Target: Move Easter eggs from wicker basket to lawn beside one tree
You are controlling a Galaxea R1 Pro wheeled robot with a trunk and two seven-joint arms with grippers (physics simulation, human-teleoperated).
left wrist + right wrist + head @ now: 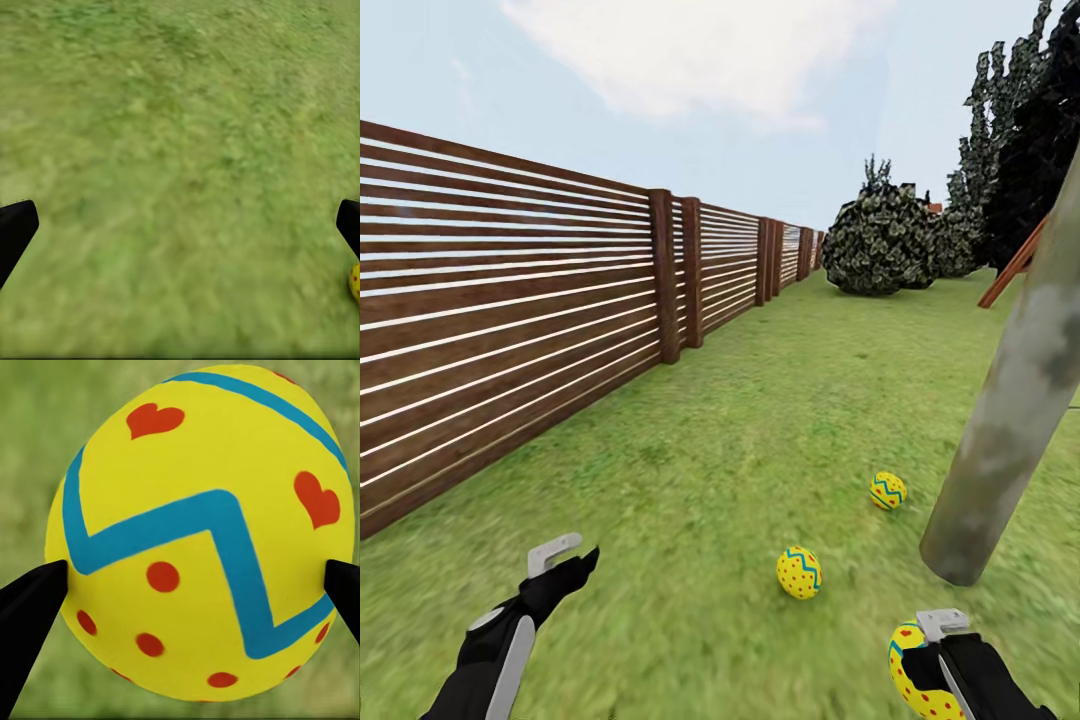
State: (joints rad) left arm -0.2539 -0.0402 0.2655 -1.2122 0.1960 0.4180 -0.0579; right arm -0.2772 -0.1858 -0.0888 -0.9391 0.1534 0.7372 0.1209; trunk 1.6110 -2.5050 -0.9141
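Two yellow Easter eggs with blue zigzag bands lie on the lawn beside the grey-green tree trunk: one egg nearer me, the other egg closer to the trunk's base. My right gripper is shut on the third egg, held low over the grass in front of the trunk. My left gripper hovers open above bare grass to the left, holding nothing. In the left wrist view, the gripper has its fingers far apart, and a bit of an egg shows at the frame's edge. The wicker basket is out of view.
A brown slatted fence runs along the left side into the distance. A round dark bush and dark columnar trees stand at the back right, with a slanted wooden beam near them. Open grass lies between the fence and the trunk.
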